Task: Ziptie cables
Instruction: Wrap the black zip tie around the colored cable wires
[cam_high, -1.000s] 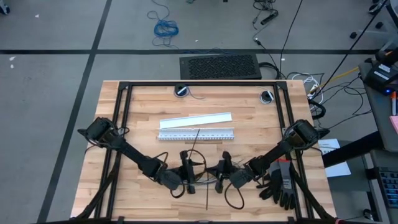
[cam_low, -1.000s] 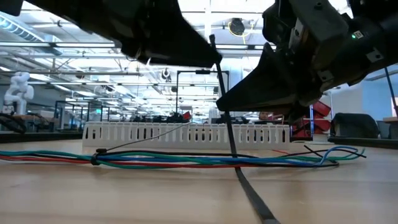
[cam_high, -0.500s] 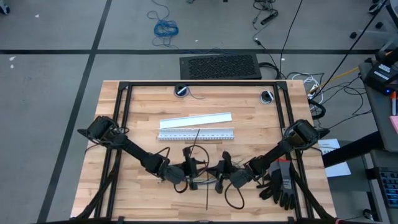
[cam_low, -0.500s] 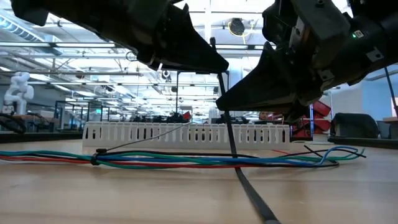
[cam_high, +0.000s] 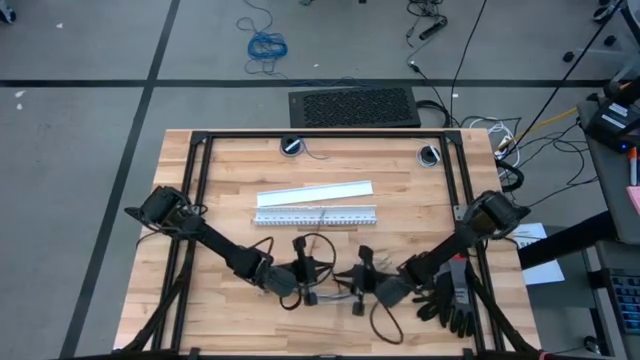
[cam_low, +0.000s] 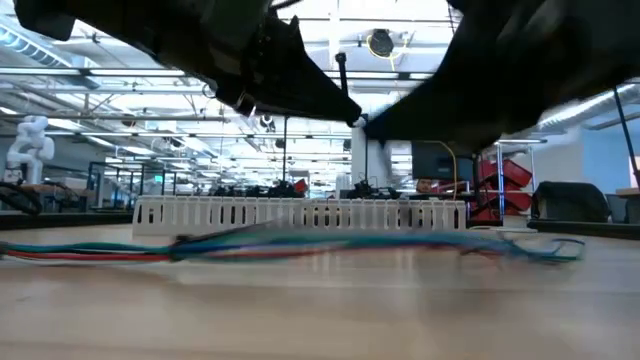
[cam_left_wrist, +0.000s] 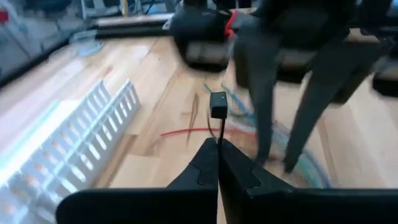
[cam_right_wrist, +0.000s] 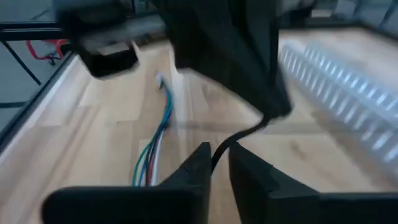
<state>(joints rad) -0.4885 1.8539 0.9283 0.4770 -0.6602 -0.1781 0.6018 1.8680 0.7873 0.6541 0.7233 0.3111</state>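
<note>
The cables, thin blue, green, red and grey wires (cam_low: 300, 245), lie across the table in front of the white slotted strip (cam_low: 300, 213); the right wrist view also shows the cables (cam_right_wrist: 155, 143). One black ziptie stands between my two grippers, its head (cam_left_wrist: 218, 104) above the left fingers. The left gripper (cam_high: 308, 285) is shut on it and the right gripper (cam_high: 358, 290) is opening, tip to tip near the table's near edge. In the low view the left gripper (cam_low: 350, 112) meets the right gripper (cam_low: 368, 125) above the wires. I cannot make out a second ziptie. My left gripper pinches the ziptie's strip just below its head (cam_left_wrist: 219, 138) between its two fingertips, and the head stands upright above them, clear of the table. My right gripper is letting go of the ziptie's black strip (cam_right_wrist: 219, 151), its fingertips parted around it; from there the strip curves up and away toward the left gripper (cam_right_wrist: 264, 121).
A flat white strip (cam_high: 315, 192) lies beyond the slotted strip (cam_high: 315, 216). Black gloves (cam_high: 450, 300) lie at the near right corner beside the right arm. A black frame (cam_high: 200, 200) borders the table top.
The left gripper shifted a little toward the right gripper. The right gripper then swung and drew the ziptie: the tail that lay on the table toward the near edge no longer shows there. The wire bundle is blurred and shifted in the low view.
</note>
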